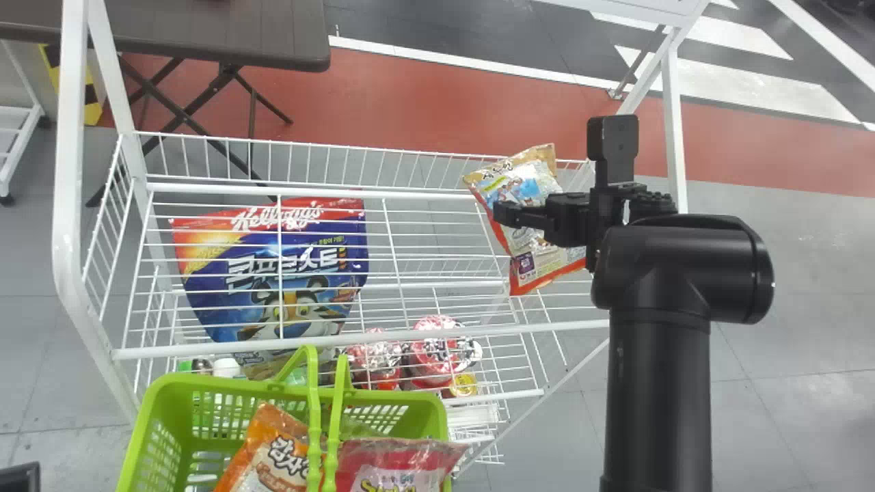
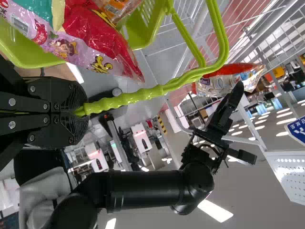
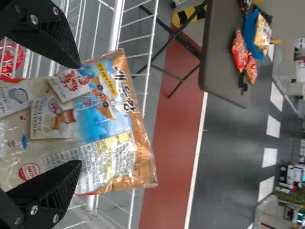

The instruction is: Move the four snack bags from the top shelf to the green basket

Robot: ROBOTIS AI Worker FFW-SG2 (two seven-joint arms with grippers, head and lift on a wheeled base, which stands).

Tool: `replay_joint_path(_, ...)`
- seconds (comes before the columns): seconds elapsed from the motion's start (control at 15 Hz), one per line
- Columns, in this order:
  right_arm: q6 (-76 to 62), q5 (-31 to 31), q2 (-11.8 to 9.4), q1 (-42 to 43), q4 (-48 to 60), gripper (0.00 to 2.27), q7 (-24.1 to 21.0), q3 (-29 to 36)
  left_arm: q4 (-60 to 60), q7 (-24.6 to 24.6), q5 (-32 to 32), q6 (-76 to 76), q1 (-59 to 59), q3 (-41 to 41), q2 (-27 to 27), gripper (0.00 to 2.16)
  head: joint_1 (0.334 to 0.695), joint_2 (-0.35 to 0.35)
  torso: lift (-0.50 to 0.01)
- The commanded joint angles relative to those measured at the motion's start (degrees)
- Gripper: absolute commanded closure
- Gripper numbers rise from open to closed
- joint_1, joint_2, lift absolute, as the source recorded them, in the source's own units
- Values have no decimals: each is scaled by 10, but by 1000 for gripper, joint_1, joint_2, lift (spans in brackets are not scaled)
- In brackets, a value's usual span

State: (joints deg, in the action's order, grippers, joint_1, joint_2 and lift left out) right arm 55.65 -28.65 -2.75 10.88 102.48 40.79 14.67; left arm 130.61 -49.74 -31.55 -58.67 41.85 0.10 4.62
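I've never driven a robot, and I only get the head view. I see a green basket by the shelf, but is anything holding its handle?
Observer: Yes. The left wrist view shows the left tool shut on the handle.

Operator: And the right tool, by the snack bag on the shelf: what are its fingers like inside?

Observer: Ribbed. In the right wrist view, the right tool has its fingers apart with the snack bag showing between them. I can't tell whether they touch it.

Operator: Is there anything on that dark table behind?

Observer: Yes, the right wrist view shows red and blue packets lying on the table.
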Motion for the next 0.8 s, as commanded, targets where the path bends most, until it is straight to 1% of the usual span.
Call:
replay_joint_path(0.0, 28, -11, -1, 10, -21, 198, 1, -2, 0, 0, 1, 0, 0, 0, -1, 1133, 695, -350, 0)
replay_joint_path(0.07, 30, -12, -2, 11, -25, 299, 3, -3, 0, 0, 2, 0, 1, 0, -2, 1133, 695, -350, 0)
replay_joint_path(0.13, 53, -11, -7, 16, -30, 795, 9, -7, 2, 0, 2, 0, 2, 0, -2, 1133, 695, -350, 0)
replay_joint_path(0.2, 76, -7, -9, 24, -35, 1723, 12, -9, 2, 1, 3, 0, 3, 0, -2, 1133, 695, -350, 0)
replay_joint_path(0.27, 81, -2, -10, 26, -37, 2040, 20, -7, 3, 0, 3, 0, 4, 0, -2, 1133, 695, -350, 0)
replay_joint_path(0.4, 71, 5, -10, 13, -32, 2142, 21, -2, 4, 0, 4, 0, 6, 0, -3, 1133, 695, -350, 0)
replay_joint_path(0.47, 62, 11, -9, 5, -23, 2152, 17, 4, 5, 0, 4, 0, 7, 0, -3, 1133, 695, -350, 0)
replay_joint_path(0.73, 46, 64, -1, -50, 86, 2165, -5, 24, 7, -2, 4, 0, 9, -1, -2, 1133, 695, -350, 0)
